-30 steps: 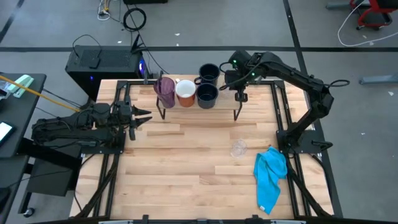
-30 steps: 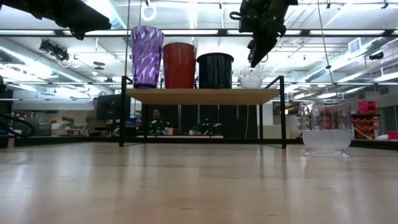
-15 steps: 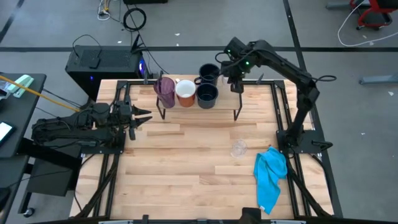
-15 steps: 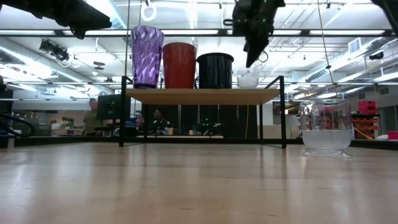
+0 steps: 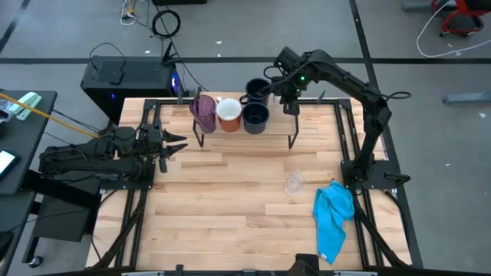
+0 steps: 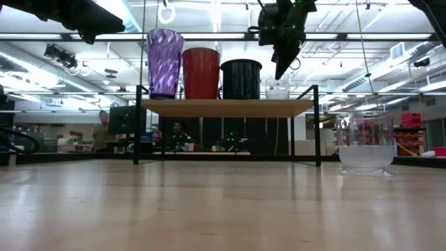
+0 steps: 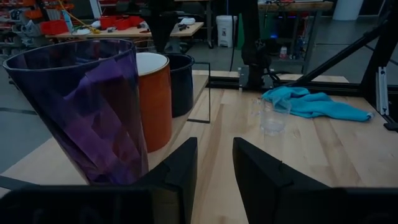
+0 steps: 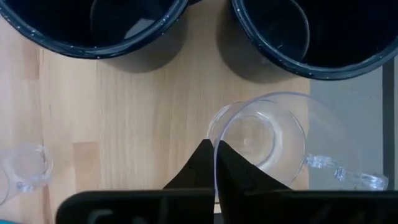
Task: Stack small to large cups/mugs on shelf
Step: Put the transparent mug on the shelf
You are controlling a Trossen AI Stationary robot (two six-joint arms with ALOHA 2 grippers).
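My right claw [image 8: 214, 152] pinches the clear glass's [image 8: 261, 140] rim on the shelf [image 6: 226, 107]; I'd release gently, lifting straight.

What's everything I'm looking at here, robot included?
Purple tumbler: one, purple, left end of the shelf.
White-and-orange mug: one, beside the tumbler.
Navy mugs: two, dark, right of the orange mug, one behind the other.
Clear glass: one, on the shelf's right end, rim pinched by the right gripper.
Second clear glass: one, on the tabletop, near the cloth.
Cloth: one, bright blue, at the table's right edge.
Shelf: one, light wood, black wire legs.
Left gripper: open, at the table's left side.
Right gripper: shut, over the shelf.
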